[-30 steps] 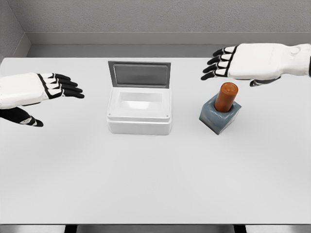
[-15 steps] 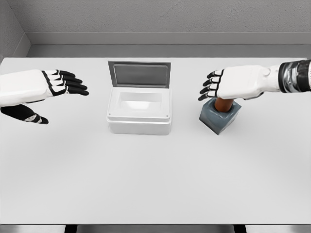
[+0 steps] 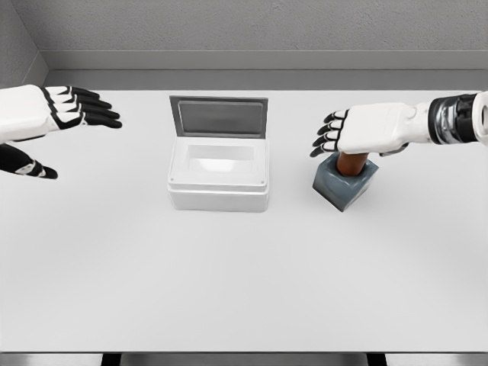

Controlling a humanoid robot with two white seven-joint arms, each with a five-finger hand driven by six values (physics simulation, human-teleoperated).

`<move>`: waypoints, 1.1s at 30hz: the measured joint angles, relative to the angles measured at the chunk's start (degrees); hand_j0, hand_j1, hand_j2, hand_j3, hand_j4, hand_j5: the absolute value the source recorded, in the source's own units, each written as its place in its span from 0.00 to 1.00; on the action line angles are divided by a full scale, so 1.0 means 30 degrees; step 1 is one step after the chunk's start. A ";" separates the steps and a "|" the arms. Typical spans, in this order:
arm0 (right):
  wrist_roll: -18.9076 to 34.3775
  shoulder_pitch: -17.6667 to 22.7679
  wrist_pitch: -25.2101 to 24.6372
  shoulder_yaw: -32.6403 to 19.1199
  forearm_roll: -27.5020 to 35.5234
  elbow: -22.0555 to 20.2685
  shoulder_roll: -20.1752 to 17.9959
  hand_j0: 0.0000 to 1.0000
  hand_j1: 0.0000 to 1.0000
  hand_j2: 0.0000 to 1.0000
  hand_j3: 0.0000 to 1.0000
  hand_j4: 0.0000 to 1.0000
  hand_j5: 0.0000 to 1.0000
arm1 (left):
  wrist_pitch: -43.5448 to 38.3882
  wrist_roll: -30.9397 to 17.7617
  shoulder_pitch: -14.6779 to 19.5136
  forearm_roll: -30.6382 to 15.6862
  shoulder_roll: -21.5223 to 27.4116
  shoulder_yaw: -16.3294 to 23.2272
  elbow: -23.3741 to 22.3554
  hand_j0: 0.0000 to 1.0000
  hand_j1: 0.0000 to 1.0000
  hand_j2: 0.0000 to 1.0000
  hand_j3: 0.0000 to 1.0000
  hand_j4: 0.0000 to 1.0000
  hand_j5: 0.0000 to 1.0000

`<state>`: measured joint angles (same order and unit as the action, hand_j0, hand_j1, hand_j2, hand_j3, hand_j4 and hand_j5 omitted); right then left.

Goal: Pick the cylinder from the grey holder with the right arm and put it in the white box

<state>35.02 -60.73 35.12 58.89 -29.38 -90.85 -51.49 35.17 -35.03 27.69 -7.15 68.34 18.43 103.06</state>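
One white right hand (image 3: 366,130) hovers over the orange-brown cylinder (image 3: 351,163) standing in the grey block holder (image 3: 345,183), fingers not yet wrapped; next grab, then carry toward nine o'clock into the white open-lidded box (image 3: 218,183).

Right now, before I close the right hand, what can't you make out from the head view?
- Top of the orange-brown cylinder in the square grey holder: covered by the right hand.
- Whether the palm touches the cylinder: hidden beneath the hand.
- Floor of the white lidded box: near part blocked by its front wall.
- Left hand: wrist cut off by the picture's left edge.
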 measured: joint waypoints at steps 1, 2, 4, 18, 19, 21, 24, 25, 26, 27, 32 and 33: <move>0.0000 0.0000 0.0001 0.0003 -0.0004 0.0062 0.0018 0.99 0.99 0.99 0.99 0.99 0.99 | -0.0001 0.0000 0.0147 -0.0106 0.0048 0.0003 0.0012 1.00 1.00 1.00 1.00 1.00 1.00; 0.0000 0.0000 0.0000 0.0006 -0.0001 0.0149 0.0054 0.99 0.99 0.99 0.99 0.99 0.99 | 0.0000 0.0000 0.0147 -0.0217 0.0093 0.0019 0.0021 1.00 1.00 1.00 1.00 1.00 1.00; 0.0000 0.0000 0.0001 0.0011 -0.0014 0.0356 0.0166 0.99 0.99 0.99 0.99 0.99 0.99 | 0.0000 0.0000 0.0176 -0.0362 0.0139 0.0092 0.0032 1.00 1.00 1.00 1.00 1.00 1.00; -0.0001 0.0059 -0.0001 0.0240 -0.0126 0.0013 0.0221 0.85 0.85 0.85 0.85 0.85 0.85 | 0.0002 0.0000 0.0644 0.0036 -0.0944 0.0723 0.0042 1.00 1.00 1.00 1.00 1.00 1.00; -0.0001 0.0059 0.0000 0.0295 -0.0134 -0.0027 0.0201 0.83 0.83 0.83 0.83 0.83 0.83 | 0.0001 0.0000 0.0644 0.0082 -0.0969 0.0813 0.0043 1.00 1.00 1.00 1.00 1.00 1.00; -0.0001 0.0059 0.0000 0.0373 -0.0143 -0.0076 0.0168 0.80 0.80 0.80 0.80 0.80 0.80 | 0.0002 0.0000 0.0644 0.0229 -0.1000 0.0983 0.0043 1.00 1.00 1.00 1.00 1.00 1.00; -0.0001 0.0058 0.0001 0.0438 -0.0178 -0.0109 0.0124 0.60 0.60 0.60 0.60 0.60 0.60 | 0.0002 0.0000 0.0791 0.0412 -0.1020 0.1109 0.0043 1.00 1.00 1.00 1.00 1.00 1.00; 0.0004 0.0058 0.0003 0.0435 -0.0209 -0.0114 0.0119 0.59 0.59 0.59 0.59 0.59 0.59 | 0.0002 0.0000 0.0791 0.0442 -0.1024 0.1128 0.0043 1.00 1.00 1.00 1.00 1.00 1.00; 0.0002 0.0058 0.0010 0.0435 -0.0254 -0.0116 0.0115 0.56 0.56 0.56 0.56 0.56 0.56 | 0.0001 0.0000 0.0820 0.0461 -0.1026 0.1142 0.0044 1.00 1.00 1.00 1.00 1.00 1.00; 0.0001 0.0058 0.0014 0.0433 -0.0285 -0.0117 0.0112 0.56 0.56 0.56 0.56 0.56 0.56 | 0.0001 0.0000 0.0908 0.0479 -0.1026 0.1152 0.0044 1.00 1.00 1.00 1.00 1.00 1.00; -0.0014 0.0058 0.0018 0.0410 -0.0449 -0.0118 0.0094 0.49 0.49 0.49 0.49 0.49 0.49 | 0.0000 0.0000 0.0996 0.0507 -0.1057 0.1171 0.0045 1.00 1.00 1.00 1.00 1.00 1.00; -0.0011 0.0029 0.0020 0.0424 -0.0423 -0.0119 0.0099 0.49 0.49 0.49 0.49 0.49 0.49 | 0.0000 0.0000 0.0996 0.0517 -0.1149 0.1181 0.0045 1.00 1.00 1.00 1.00 1.00 1.00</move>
<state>34.99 -60.64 35.18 60.16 -30.65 -91.21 -51.19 35.17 -35.03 30.67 -5.59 64.89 21.98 103.19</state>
